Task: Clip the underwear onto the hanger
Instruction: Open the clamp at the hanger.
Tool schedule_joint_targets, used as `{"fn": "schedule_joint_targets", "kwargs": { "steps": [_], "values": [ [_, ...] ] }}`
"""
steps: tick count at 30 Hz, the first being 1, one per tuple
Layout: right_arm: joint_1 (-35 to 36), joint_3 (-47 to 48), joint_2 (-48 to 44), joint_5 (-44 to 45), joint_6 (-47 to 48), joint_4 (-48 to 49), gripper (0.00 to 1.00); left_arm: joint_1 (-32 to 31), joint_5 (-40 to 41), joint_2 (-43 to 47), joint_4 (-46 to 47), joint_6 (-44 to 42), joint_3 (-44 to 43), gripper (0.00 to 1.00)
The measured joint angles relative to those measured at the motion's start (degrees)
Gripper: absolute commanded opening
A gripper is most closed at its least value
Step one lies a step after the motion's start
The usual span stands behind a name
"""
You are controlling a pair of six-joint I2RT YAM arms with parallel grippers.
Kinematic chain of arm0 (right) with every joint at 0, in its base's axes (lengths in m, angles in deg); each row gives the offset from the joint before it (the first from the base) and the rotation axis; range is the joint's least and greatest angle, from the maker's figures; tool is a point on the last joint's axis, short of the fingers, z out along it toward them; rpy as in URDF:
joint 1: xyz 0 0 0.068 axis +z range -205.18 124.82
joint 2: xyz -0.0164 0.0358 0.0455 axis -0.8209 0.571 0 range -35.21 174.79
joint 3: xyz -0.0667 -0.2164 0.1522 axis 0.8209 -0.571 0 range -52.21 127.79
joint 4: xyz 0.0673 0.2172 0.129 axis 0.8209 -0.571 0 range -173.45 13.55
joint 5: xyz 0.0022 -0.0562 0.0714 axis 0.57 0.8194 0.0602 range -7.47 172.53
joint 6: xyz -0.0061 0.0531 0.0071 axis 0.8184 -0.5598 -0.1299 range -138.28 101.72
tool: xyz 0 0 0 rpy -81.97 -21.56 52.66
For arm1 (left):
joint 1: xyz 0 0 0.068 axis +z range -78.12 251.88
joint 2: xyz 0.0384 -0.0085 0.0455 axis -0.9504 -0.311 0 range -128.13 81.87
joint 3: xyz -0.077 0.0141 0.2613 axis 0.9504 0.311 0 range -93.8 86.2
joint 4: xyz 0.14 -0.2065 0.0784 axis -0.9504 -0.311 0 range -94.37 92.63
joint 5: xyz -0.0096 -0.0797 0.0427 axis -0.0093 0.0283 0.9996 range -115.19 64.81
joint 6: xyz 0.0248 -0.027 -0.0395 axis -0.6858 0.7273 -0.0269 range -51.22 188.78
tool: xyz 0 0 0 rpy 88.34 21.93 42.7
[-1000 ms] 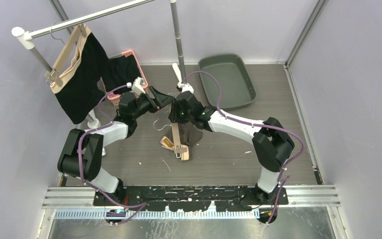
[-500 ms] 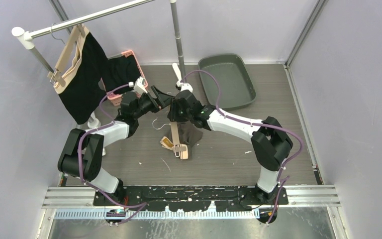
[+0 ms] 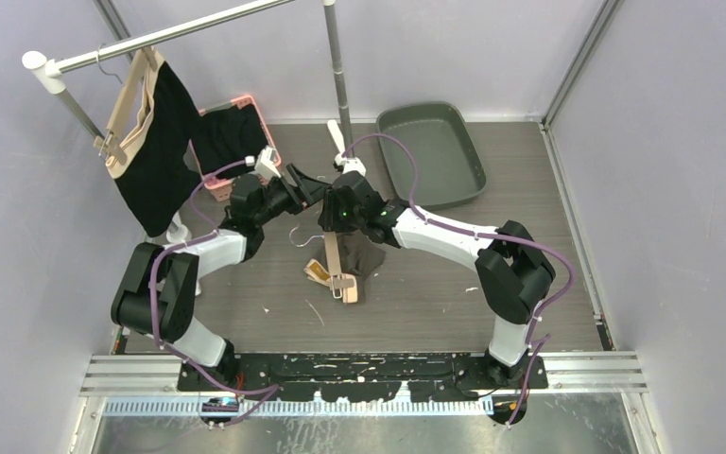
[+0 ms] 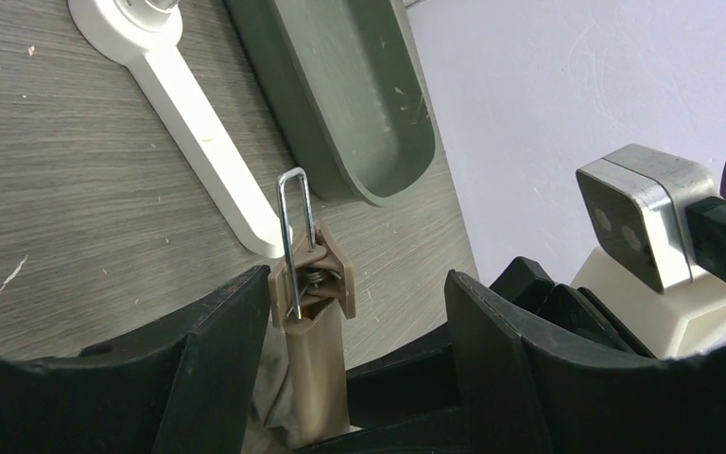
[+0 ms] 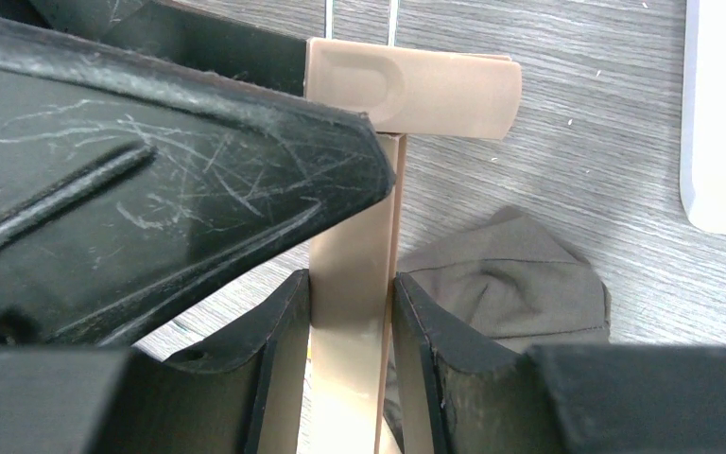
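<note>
A tan clip hanger (image 3: 335, 268) is held above the wooden table with brown underwear (image 3: 366, 257) bunched against it. My right gripper (image 3: 331, 219) is shut on the hanger's bar (image 5: 345, 312); the clip (image 5: 412, 91) shows beyond the fingertips and the underwear (image 5: 510, 274) lies to the right. My left gripper (image 3: 308, 189) is open, its jaws on either side of the hanger's end clip (image 4: 308, 275), which sits close to the left finger (image 4: 232, 331). In the left wrist view a bit of the underwear (image 4: 269, 402) shows beside the bar. The two grippers are almost touching.
A rail at the back left carries a hanger with black underwear (image 3: 151, 132). A pink basket (image 3: 246, 102) holds dark clothes. A grey tray (image 3: 432, 151) lies at the back right. The rack's white foot (image 3: 338, 140) and pole stand just behind the grippers.
Both grippers have shifted very slightly left over the hanger's end. The black garment on the rail has swung a little.
</note>
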Motion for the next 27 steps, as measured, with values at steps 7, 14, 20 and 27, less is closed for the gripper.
{"fn": "schedule_joint_targets", "kwargs": {
  "steps": [7, 14, 20, 27],
  "values": [
    [0.0, 0.0, 0.0, 0.0, 0.0, -0.02, 0.35, -0.02, -0.02, -0.74, 0.13, 0.11, 0.0, 0.64],
    [0.0, 0.17, 0.0, -0.02, -0.02, -0.09, 0.35, -0.07, -0.11, -0.79, 0.59, 0.31, 0.0, 0.59],
    [-0.02, 0.2, 0.0, -0.02, -0.04, -0.13, 0.35, -0.11, -0.13, -1.38, 1.42, 0.96, 0.0, 0.54],
    [-0.15, 0.2, 0.0, -0.07, -0.2, -0.17, 0.35, -0.11, -0.13, -1.77, 1.97, 1.68, 0.0, 0.44]
  ]
}}
